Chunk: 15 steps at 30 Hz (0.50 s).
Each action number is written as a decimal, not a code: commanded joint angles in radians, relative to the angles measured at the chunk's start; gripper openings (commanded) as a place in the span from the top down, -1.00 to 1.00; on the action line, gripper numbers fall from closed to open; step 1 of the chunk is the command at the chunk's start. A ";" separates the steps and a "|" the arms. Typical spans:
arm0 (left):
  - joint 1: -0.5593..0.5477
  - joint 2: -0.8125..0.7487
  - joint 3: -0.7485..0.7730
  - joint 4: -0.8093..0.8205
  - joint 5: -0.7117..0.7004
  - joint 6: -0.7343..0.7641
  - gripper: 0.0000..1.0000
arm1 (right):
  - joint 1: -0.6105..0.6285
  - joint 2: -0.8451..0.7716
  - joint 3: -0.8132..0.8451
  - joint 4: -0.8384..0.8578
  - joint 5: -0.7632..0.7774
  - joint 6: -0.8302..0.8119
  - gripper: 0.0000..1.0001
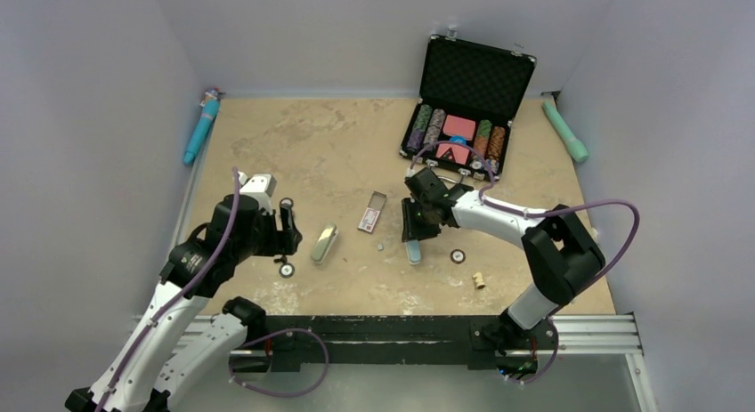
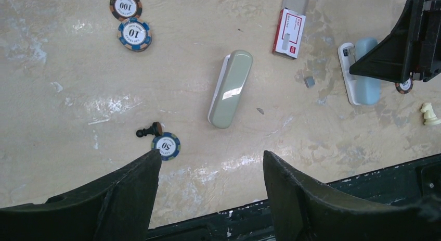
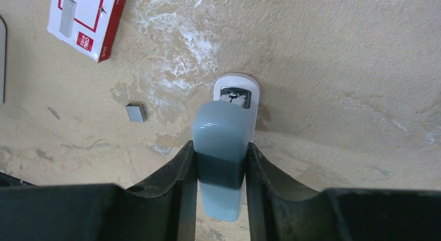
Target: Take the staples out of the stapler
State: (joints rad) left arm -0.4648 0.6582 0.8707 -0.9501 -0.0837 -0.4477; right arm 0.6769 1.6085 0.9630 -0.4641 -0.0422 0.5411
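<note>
A blue-and-white stapler (image 1: 414, 252) lies on the table, and my right gripper (image 1: 417, 230) is shut on its blue body (image 3: 223, 131), with the metal nose showing ahead of the fingers. The staples (image 3: 136, 113), a tiny grey strip, lie loose on the table left of that stapler; they also show in the top view (image 1: 380, 248) and left wrist view (image 2: 309, 81). A second, grey-green stapler (image 2: 230, 87) lies closed further left (image 1: 324, 244). My left gripper (image 2: 210, 155) is open and empty above the table, near that stapler (image 1: 287, 230).
A red-and-white staple box (image 1: 369, 219) lies between the staplers. Poker chips (image 2: 166, 146) and a black pawn (image 2: 148, 130) lie near my left gripper. An open chip case (image 1: 463, 118) stands at the back right. A white chess piece (image 1: 479, 279) lies front right.
</note>
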 commanded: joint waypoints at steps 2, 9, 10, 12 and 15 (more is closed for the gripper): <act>0.005 0.003 -0.003 0.033 -0.007 0.024 -0.50 | 0.006 0.002 0.043 -0.017 0.009 -0.035 0.72; 0.005 0.014 -0.011 0.057 0.042 0.034 -0.50 | 0.006 -0.062 0.102 -0.082 -0.043 -0.078 1.00; 0.005 0.015 -0.010 0.059 0.056 0.038 -0.50 | 0.006 -0.079 0.109 -0.076 -0.076 -0.089 1.00; 0.005 0.007 -0.014 0.075 0.100 0.044 -0.51 | 0.006 -0.129 0.120 -0.056 -0.152 -0.103 1.00; 0.006 -0.001 -0.017 0.107 0.209 0.039 -0.55 | 0.006 -0.184 0.126 -0.006 -0.294 -0.108 1.00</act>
State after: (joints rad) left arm -0.4648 0.6689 0.8608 -0.9180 -0.0132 -0.4255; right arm 0.6788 1.5291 1.0271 -0.5270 -0.1360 0.4683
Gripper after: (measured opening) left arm 0.771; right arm 0.347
